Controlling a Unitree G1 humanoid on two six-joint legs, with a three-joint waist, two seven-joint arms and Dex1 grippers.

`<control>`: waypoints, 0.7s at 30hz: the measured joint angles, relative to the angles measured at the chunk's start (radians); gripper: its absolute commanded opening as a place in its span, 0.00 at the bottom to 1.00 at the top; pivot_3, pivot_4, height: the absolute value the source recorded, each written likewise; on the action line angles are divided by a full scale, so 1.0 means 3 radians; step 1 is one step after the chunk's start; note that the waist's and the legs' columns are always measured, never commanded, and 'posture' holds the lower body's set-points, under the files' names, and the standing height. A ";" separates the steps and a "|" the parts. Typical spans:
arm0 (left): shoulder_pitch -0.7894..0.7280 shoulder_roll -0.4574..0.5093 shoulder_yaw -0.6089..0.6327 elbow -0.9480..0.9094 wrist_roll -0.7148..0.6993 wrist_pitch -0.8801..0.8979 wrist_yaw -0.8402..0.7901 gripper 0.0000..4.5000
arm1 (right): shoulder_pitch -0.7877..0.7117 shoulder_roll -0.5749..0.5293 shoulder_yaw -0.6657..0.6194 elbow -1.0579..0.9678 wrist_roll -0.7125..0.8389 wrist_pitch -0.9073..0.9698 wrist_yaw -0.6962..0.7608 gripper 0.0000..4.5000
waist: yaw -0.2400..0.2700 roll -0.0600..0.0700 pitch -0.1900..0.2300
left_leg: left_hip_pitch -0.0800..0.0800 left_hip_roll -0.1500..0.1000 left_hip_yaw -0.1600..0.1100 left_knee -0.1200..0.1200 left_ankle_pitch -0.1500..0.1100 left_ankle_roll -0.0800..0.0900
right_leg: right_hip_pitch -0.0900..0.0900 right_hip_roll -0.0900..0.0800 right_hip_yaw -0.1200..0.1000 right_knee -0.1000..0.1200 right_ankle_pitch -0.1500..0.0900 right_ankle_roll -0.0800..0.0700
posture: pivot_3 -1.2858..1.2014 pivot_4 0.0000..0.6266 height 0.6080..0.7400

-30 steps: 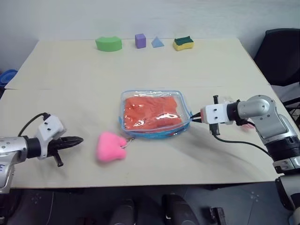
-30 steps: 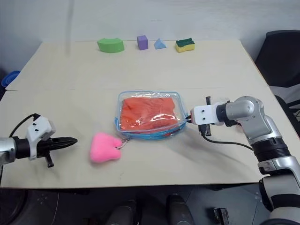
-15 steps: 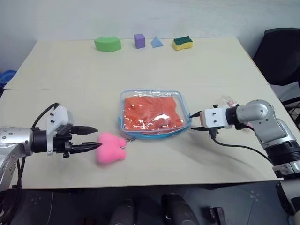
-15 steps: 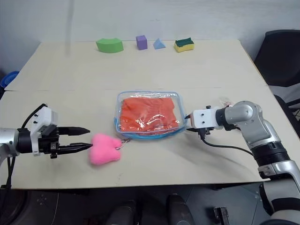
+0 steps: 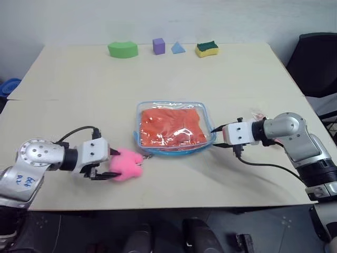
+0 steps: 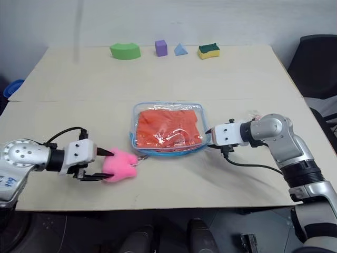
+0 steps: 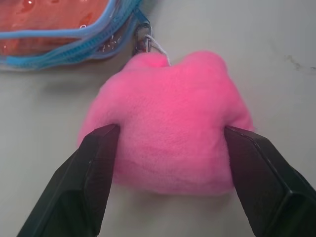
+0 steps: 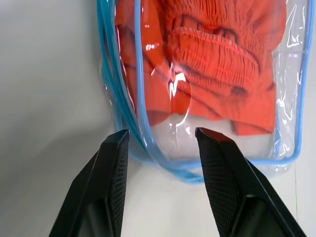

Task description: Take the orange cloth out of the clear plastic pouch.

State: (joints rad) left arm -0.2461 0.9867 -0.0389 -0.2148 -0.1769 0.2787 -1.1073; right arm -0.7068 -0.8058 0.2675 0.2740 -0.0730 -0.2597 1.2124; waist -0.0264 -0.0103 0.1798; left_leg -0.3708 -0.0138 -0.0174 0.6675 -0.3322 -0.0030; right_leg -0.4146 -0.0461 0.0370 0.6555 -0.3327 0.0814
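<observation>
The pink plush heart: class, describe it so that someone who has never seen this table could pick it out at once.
Start at the tan table and find the clear plastic pouch with the orange cloth near its middle. From the pouch's near left corner a short chain leads to the pink plush heart, between the open fingers of the left gripper. It is the only pink, fuzzy thing there.

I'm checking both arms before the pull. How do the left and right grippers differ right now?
The left gripper has its fingers spread on either side of the pink plush heart; the right gripper is open at the clear plastic pouch, its edge between the fingertips. The left's gap is wide, the right's narrower. Both are open, low over the table.
</observation>
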 measured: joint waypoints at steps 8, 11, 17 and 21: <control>-0.0001 -0.0038 -0.0058 0.0106 0.0158 -0.0224 0.0007 0.35 | -0.0068 0.0077 0.0018 0.0028 -0.0053 -0.0020 0.0011 0.22 | 0.0000 0.0001 0.0000 | 0.0003 0.0000 0.0000 0.0001 -0.0001 0.0002 | 0.0000 -0.0001 0.0001 0.0003 0.0000 0.0000 | 0.52 0.24 1.00; 0.0076 -0.0026 0.0004 0.0102 0.0142 -0.0239 -0.0003 0.17 | -0.0068 0.0077 0.0020 0.0043 -0.0065 -0.0044 0.0042 0.00 | -0.0004 0.0001 0.0000 | 0.0004 0.0000 0.0000 0.0001 0.0000 0.0002 | 0.0000 -0.0001 0.0001 0.0003 0.0000 0.0000 | 0.52 0.24 1.00; 0.0242 -0.0008 0.0197 0.0086 0.0035 -0.0145 -0.0015 0.01 | -0.0072 0.0077 0.0020 0.0104 -0.0065 -0.0094 0.0096 0.00 | -0.0006 0.0001 0.0000 | 0.0004 0.0001 -0.0001 0.0000 -0.0001 0.0002 | 0.0000 -0.0001 0.0000 0.0003 0.0000 0.0000 | 0.52 0.24 1.00; 0.0463 0.0145 0.0484 0.0193 -0.0053 -0.0097 -0.0028 0.01 | -0.0106 0.0060 0.0016 0.0183 -0.0078 -0.0156 0.0102 0.00 | -0.0038 0.0001 0.0000 | 0.0003 0.0002 0.0000 -0.0004 0.0000 0.0002 | -0.0005 0.0002 0.0001 0.0004 -0.0001 -0.0002 | 0.52 0.24 1.00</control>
State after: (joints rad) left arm -0.1073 1.0302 0.1063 -0.1569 -0.1928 0.2495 -1.1158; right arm -0.7387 -0.7877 0.2724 0.3289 -0.0964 -0.3065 1.2431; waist -0.0378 -0.0101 0.1797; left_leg -0.3698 -0.0130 -0.0174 0.6663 -0.3324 -0.0025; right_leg -0.4162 -0.0455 0.0372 0.6568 -0.3331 0.0807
